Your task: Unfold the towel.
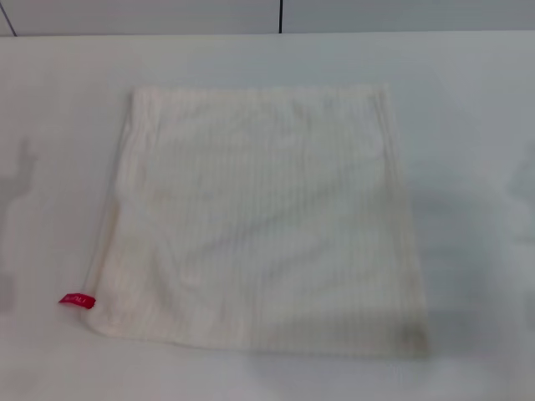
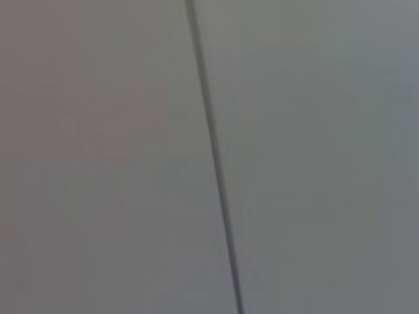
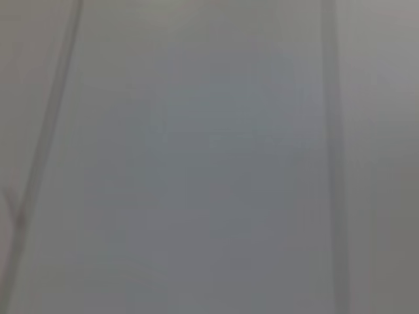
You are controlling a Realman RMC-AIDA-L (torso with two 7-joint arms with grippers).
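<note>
The towel (image 1: 263,217) is a cream-white, roughly square cloth with faint ribbed stripes. It lies flat in the middle of the white table (image 1: 476,125) in the head view. A small red tag (image 1: 76,300) sticks out at its near left corner. Neither gripper shows in any view. The left wrist view holds only a plain grey surface with a dark thin line (image 2: 213,157). The right wrist view holds only a plain grey surface with two darker lines.
The table's far edge meets a grey wall with a dark vertical seam (image 1: 280,15) at the back. Faint shadows fall on the table at the left (image 1: 21,180) and right (image 1: 522,180) edges.
</note>
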